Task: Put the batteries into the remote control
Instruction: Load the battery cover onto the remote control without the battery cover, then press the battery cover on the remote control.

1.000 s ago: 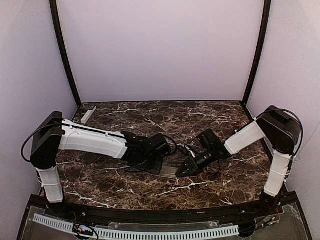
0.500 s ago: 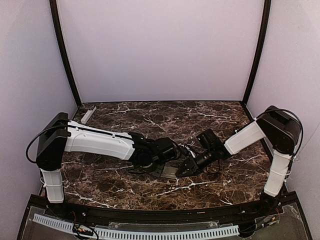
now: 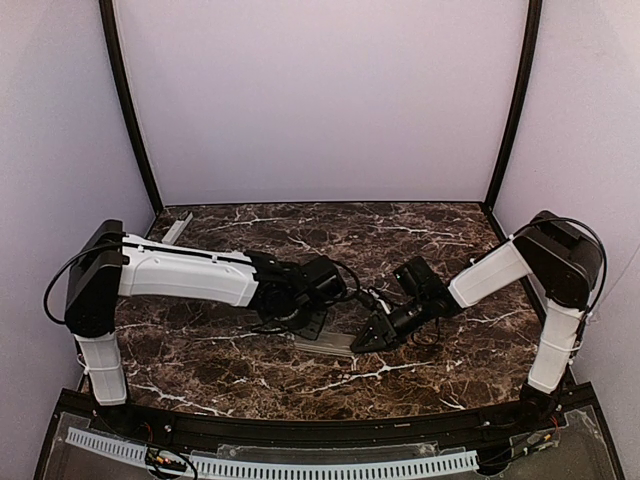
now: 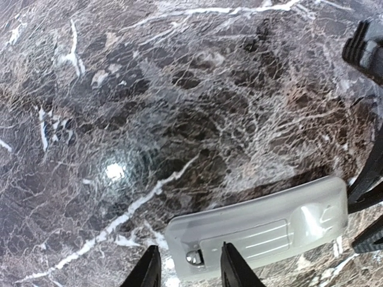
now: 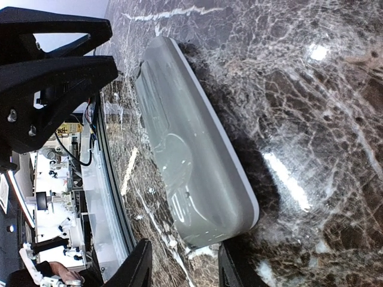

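Observation:
The remote control (image 3: 328,344) lies face down on the marble, its pale back (image 4: 269,227) up and a small metal piece showing near one end. My left gripper (image 4: 190,270) hovers over that end with its jaws apart, one finger beside the remote and one above it. At the other end (image 5: 191,155), my right gripper (image 5: 185,268) is open too, its fingers loosely straddling the corner without clamping it. In the top view the left gripper (image 3: 310,322) and right gripper (image 3: 364,338) face each other across the remote. The batteries are out of view.
A narrow pale grey bar (image 3: 177,229) lies at the back left corner of the marble table (image 3: 420,225). Purple walls close in three sides. The table's near rail (image 3: 300,432) runs below the arms.
The left arm has pulled back a little to the left after reaching in. Both grippers' jaws stand slightly wider than before. The remote stays in place.

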`<state>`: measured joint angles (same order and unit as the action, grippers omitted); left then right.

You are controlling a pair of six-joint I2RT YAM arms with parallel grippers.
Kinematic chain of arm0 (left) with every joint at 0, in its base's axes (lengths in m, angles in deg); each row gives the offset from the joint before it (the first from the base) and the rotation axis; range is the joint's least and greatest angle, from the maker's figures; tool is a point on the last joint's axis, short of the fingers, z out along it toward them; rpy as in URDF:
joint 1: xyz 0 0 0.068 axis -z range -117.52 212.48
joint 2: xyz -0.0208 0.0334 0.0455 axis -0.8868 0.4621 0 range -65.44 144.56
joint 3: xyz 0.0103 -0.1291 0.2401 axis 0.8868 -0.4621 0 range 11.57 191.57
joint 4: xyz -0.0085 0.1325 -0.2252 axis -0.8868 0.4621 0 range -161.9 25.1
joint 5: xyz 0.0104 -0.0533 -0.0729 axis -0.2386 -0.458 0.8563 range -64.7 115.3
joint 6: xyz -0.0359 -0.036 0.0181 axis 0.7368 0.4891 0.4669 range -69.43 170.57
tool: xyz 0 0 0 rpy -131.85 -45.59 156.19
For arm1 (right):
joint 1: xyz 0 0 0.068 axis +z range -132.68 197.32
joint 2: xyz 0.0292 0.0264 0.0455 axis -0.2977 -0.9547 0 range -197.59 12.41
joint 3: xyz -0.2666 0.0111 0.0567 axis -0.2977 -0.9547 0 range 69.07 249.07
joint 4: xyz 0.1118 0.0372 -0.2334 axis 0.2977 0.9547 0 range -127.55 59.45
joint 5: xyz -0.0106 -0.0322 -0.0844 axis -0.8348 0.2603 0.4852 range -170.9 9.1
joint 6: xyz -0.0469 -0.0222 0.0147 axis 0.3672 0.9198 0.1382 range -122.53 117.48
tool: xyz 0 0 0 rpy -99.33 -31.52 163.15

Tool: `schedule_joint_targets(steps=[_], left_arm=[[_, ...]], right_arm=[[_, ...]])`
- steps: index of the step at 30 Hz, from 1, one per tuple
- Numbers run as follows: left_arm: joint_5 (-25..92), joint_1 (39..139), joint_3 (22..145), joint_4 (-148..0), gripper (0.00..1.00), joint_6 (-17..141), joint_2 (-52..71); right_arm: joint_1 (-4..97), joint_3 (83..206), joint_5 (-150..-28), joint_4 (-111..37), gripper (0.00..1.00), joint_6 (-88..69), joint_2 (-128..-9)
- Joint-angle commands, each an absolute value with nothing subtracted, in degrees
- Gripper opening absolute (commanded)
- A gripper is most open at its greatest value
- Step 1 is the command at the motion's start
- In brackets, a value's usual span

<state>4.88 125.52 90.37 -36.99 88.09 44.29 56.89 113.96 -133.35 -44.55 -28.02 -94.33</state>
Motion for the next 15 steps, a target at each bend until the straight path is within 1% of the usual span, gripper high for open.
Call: schedule_joint_targets(steps=[1, 12, 15], left_arm=[[6.8, 125.0, 88.8, -39.2, 0.36, 86.0, 42.5], [9.7, 124.9, 85.8, -38.4, 0.36, 85.1, 45.6], [9.2, 124.4, 87.6, -37.3, 0.4, 82.9, 45.1]], right_arm=[[56.2, 114.4, -130.7, -43.1, 0.38, -26.8, -94.0], [54.7, 113.9, -130.9, -42.5, 0.4, -25.9, -93.5], [53.6, 113.8, -130.6, -41.8, 0.42, -25.2, -92.3]])
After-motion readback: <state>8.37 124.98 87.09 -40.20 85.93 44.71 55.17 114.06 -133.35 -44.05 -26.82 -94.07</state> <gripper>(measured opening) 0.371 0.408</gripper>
